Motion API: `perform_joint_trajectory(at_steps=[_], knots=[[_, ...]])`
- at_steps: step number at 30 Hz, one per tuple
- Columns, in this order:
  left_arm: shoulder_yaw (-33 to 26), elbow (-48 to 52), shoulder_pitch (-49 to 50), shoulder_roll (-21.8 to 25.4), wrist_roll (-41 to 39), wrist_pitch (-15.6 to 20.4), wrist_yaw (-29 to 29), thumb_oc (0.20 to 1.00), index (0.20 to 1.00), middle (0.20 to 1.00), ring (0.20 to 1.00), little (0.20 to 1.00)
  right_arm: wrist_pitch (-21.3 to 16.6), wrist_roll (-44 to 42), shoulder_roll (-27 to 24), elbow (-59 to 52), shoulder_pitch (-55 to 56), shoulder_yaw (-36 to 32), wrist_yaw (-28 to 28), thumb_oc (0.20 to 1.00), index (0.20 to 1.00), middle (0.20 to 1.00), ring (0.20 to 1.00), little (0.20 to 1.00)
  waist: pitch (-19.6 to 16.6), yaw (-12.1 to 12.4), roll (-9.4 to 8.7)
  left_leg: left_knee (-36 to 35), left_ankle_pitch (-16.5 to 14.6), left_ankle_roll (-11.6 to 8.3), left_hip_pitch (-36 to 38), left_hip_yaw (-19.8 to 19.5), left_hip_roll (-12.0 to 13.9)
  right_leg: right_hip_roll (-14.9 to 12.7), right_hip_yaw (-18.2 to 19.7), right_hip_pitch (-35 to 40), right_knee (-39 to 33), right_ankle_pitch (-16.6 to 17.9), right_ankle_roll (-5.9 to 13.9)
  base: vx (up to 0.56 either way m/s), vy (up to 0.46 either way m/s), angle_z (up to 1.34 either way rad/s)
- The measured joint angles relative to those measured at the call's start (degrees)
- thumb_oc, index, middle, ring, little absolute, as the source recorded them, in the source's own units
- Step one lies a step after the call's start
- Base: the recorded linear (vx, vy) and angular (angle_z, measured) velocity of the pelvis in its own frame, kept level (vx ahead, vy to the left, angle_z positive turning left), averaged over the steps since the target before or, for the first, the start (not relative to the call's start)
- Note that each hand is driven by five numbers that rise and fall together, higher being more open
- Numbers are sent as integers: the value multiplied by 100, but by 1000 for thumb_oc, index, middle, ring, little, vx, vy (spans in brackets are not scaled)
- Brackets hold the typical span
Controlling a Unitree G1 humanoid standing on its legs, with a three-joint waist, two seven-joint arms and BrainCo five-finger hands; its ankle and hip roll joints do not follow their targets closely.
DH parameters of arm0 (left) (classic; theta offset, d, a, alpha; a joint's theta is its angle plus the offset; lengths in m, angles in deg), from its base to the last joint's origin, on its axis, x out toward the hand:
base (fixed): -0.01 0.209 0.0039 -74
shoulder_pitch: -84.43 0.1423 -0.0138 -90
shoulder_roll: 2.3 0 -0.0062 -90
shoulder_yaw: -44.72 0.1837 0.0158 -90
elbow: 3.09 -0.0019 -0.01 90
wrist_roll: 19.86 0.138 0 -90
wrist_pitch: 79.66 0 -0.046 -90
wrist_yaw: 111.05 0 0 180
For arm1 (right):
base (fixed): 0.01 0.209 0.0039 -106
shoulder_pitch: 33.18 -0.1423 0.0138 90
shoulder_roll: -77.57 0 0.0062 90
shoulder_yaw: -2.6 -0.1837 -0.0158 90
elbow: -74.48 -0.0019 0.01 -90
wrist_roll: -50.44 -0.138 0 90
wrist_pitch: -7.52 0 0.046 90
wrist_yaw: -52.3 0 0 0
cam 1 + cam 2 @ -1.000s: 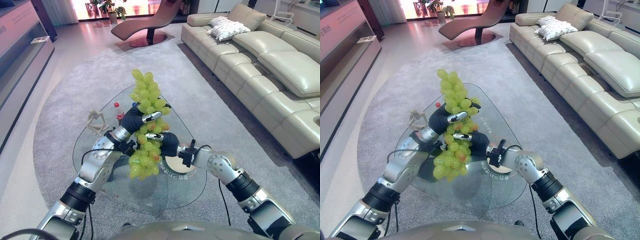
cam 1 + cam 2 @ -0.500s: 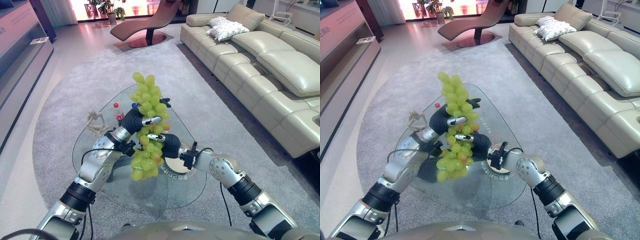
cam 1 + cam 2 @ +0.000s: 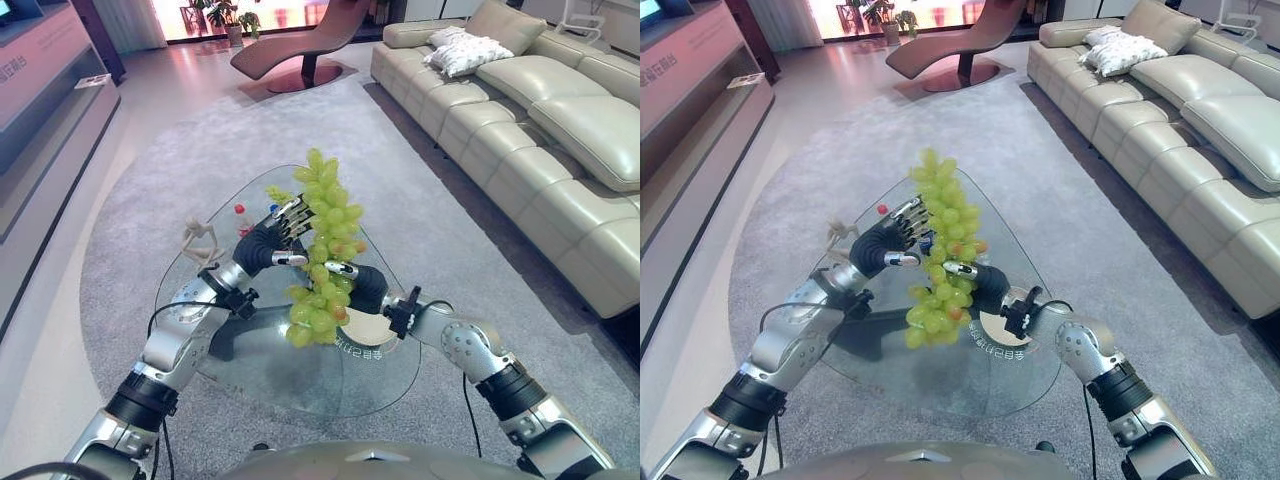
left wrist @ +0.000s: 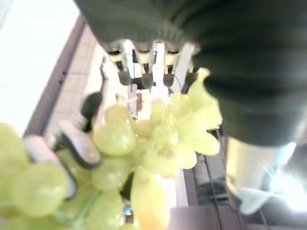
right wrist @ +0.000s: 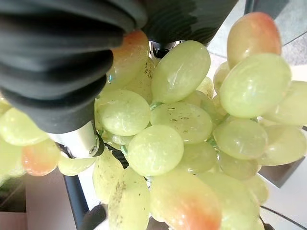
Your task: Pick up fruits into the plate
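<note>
**Operator:** Left eye view has the bunch of green grapes (image 3: 325, 250) up in the air over the glass table (image 3: 250, 350), hanging upright, and my right hand (image 3: 362, 288) is clamped on its lower middle with fingers curled round it.

**Second:** And the left hand?

**Operator:** My left hand (image 3: 272, 240) sits just beside the bunch on its left, about mid-height. Its fingers (image 3: 291, 211) are spread out straight, tips against the grapes, nothing gripped.

**Second:** Does the right wrist view agree?

**Operator:** It does. Grapes (image 5: 182, 129) are pressed right up to the dark cover, a few with an orange blush. In the left wrist view the fingers (image 4: 144, 57) run out straight with grapes (image 4: 158, 143) just past them.

**Second:** Where is the plate?

**Operator:** A round white plate (image 3: 368, 327) lies on the table under my right wrist, below and slightly right of the bunch. The grapes are well clear of it.

**Second:** Anything else on the table?

**Operator:** A small pale figurine (image 3: 200, 240) near the left edge, and a bottle with a red cap (image 3: 242, 218) behind my left hand. A grey rug (image 3: 130, 230) lies under the table, a cream sofa (image 3: 540, 130) off to the right.
</note>
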Motion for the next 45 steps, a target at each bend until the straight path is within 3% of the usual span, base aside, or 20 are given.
perform_joint_trajectory(at_steps=[9, 15, 19, 27, 34, 43, 45], knots=[[-215, -1413, 371, 136, 1299, -113, -516, 1000, 1000, 1000, 1000, 1000, -268, 705, -281, 868, 95, -605, 26, 200, 200, 200, 200, 200, 97, 45, 116, -1, 2, 2, -86, -96, -3, 0, -71, -25, -6, -6, 7, -2, 3, 3], [-258, -3464, 639, -326, 1977, -103, -1426, 1000, 1000, 1000, 1000, 1000, -490, 1457, -382, 1491, 89, -883, -63, 200, 200, 200, 200, 200, 276, 60, 74, 2, 46, -12, -301, -158, -10, 2, -109, -216, -4, -2, 5, -103, -11, 3], [-259, -4508, 492, -569, 2260, -90, -2118, 1000, 1000, 1000, 1000, 1000, -896, 2537, -521, 2282, -345, -854, -588, 200, 200, 200, 200, 200, 678, 114, 1, 3, 158, 13, -689, -235, -27, -2, -142, -565, -2, 100, -7, -211, -5, 5], [-589, -6065, 97, -984, 2848, -77, -3618, 1000, 1000, 1000, 1000, 1000, -1283, 4456, -836, 3847, -1470, -545, -1423, 200, 200, 200, 200, 200, 1391, 247, -33, 48, 209, 26, -932, -388, -53, -13, -221, -702, -1, 147, -14, -64, -23, 6], [-597, -6236, -147, -969, 3122, -96, -3875, 1000, 1000, 1000, 1000, 1000, -1385, 5522, -980, 5097, -2344, -435, -1750, 200, 200, 200, 200, 200, 1805, 608, -44, 93, 217, 19, -1151, -515, -93, -52, -343, -802, 1, 150, -19, -42, -9, 10], [-537, -6333, -705, -917, 3105, 32, -3957, 1000, 1000, 1000, 1000, 1000, -1673, 6512, -1217, 5337, -3648, 67, -2183, 200, 200, 200, 200, 200, 2666, 767, 15, 595, 213, 22, -1845, -701, -157, -180, -490, -1333, 420, 149, -24, -58, 0, 9], [-413, -6321, -811, -917, 3104, 119, -4047, 1000, 1000, 1000, 1000, 1000, -1688, 6651, -1224, 5344, -3828, 186, -2372, 200, 200, 200, 200, 200, 2713, 771, 28, 747, 168, 68, -2081, -739, -211, -253, -498, -1536, 552, 148, -23, -15, -16, 9]])
